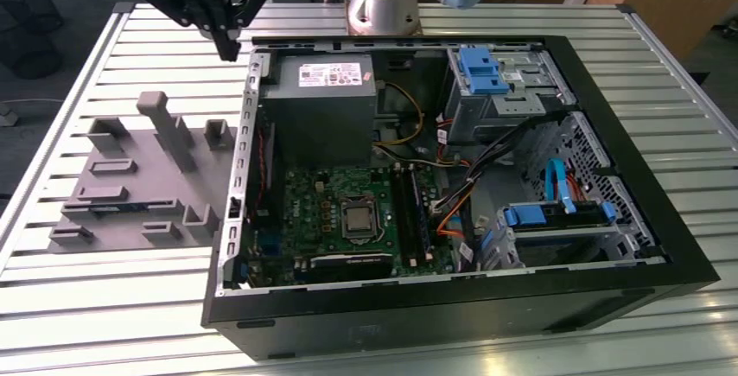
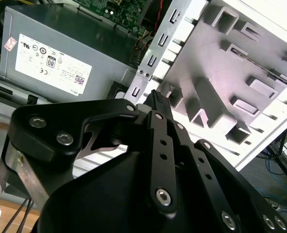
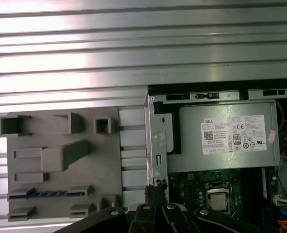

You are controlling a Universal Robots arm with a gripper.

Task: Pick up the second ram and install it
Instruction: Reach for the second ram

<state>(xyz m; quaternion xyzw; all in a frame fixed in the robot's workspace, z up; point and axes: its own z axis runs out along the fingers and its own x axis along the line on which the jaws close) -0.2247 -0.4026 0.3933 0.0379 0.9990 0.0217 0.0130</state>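
The ram [image 3: 46, 193] stands on edge in a slot of the grey fixture [image 3: 109, 160] on the table [image 3: 134, 58]. The jaws are closed, empty, near the case [image 3: 155, 145] corner. I judge the ram light, stiff, fragile; pinch its 2 flat faces mid-length.

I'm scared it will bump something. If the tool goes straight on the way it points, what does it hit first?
Probably the metal edge of the computer case, right beside the grey power box. The tool hangs over that edge, though depth is hard to judge.
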